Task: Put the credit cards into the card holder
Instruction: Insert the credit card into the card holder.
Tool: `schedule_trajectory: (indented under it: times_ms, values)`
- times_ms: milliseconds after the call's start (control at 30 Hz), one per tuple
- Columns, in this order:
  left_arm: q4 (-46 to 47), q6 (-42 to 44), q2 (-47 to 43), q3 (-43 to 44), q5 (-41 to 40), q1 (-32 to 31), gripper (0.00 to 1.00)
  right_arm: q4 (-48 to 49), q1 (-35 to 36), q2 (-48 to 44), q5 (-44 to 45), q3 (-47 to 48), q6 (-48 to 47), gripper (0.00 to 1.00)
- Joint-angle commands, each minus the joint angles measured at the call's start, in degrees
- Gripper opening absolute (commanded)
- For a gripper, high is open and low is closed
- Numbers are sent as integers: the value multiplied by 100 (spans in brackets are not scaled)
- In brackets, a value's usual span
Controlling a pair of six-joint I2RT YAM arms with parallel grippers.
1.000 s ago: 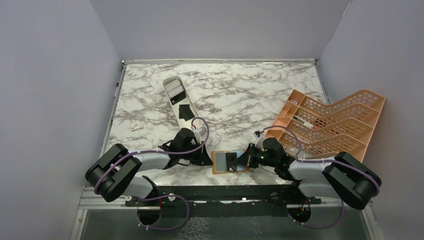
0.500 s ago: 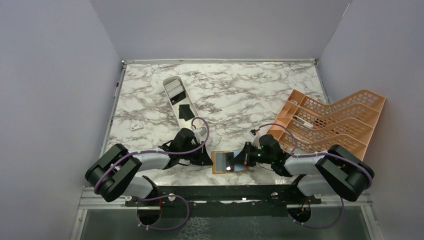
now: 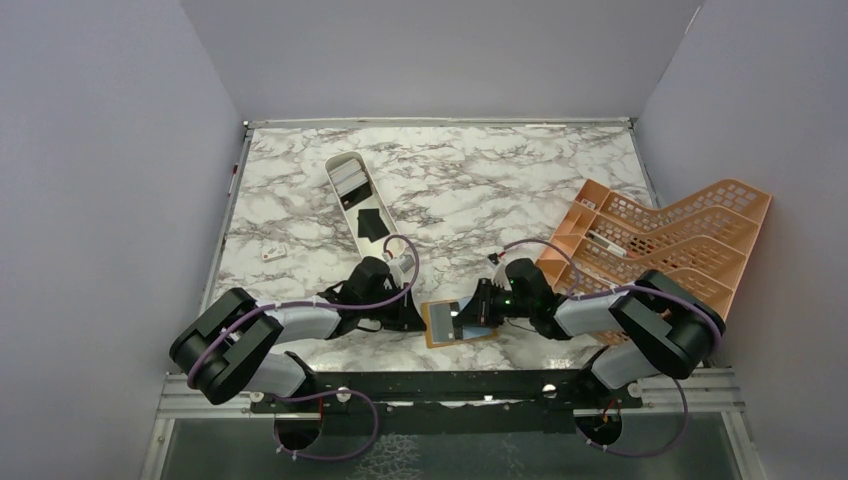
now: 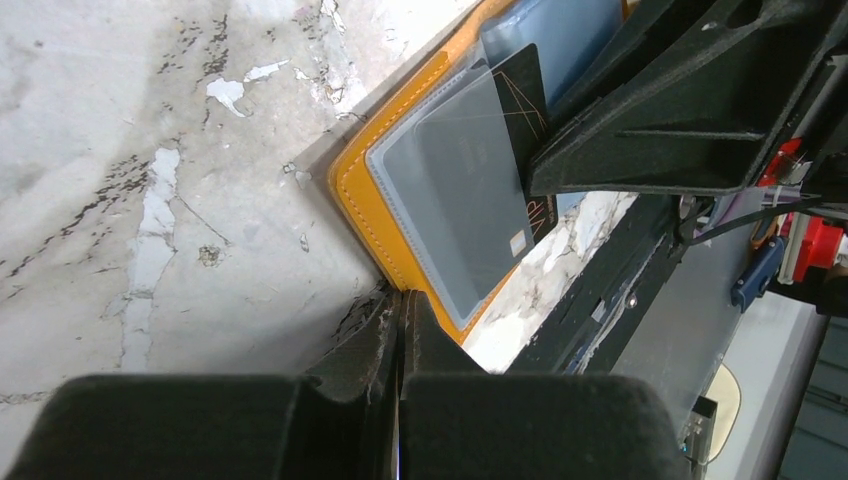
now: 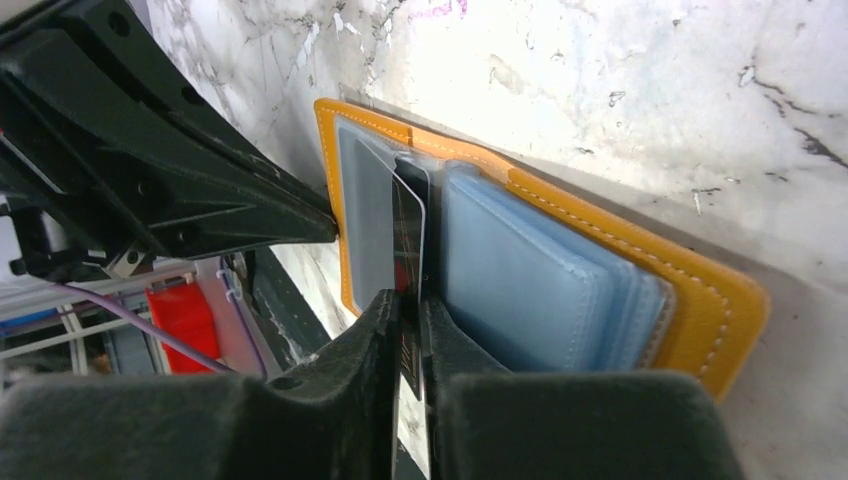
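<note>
Top view: one card holder (image 3: 440, 325) lies open at the near edge of the marble worktop (image 3: 480, 190), between two claws. Beside are one white tray (image 3: 350, 205), one orange rack (image 3: 665, 245) and grey walls (image 3: 440, 60).
Left wrist: the left claw (image 4: 400, 300) is closed, its tip at the holder's edge.
Right wrist: the right claw (image 5: 408, 305) pinches one black card (image 5: 408, 230), partly inside a clear sleeve.

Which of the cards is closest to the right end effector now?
The black card standing in the orange card holder, between the fingers of the right end effector; the other cards lie in the white tray.
</note>
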Motion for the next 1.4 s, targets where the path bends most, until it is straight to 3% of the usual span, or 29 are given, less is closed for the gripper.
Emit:
schedule_trajectory:
  times_ms: [0,100,267,433,567,833,1000,1367]
  values:
    - [41,-5,-55,77,-104,-71,0,-570,5,94,54,136,-326,23]
    - [15,-8,-30,80,-103,-71,0,-1326,7,-176,459,304,-455,35]
    - [-22,7,-108,76,-156,-71,0,-2238,7,-809,902,504,-697,41]
    - [-45,44,-85,90,-161,-71,0,-2504,7,-1035,909,621,-791,41]
    - [19,-113,-139,101,-157,-71,0,-2425,7,-1002,773,633,-798,33]
    - [369,-616,-566,-196,-421,-72,38,-1225,7,-652,71,296,-313,27]
    - [505,-668,-539,-363,-617,-77,48,-1104,7,-600,11,280,-285,27]
    - [1098,-801,-93,-369,-730,-74,55,-1100,7,-646,60,203,-276,28]
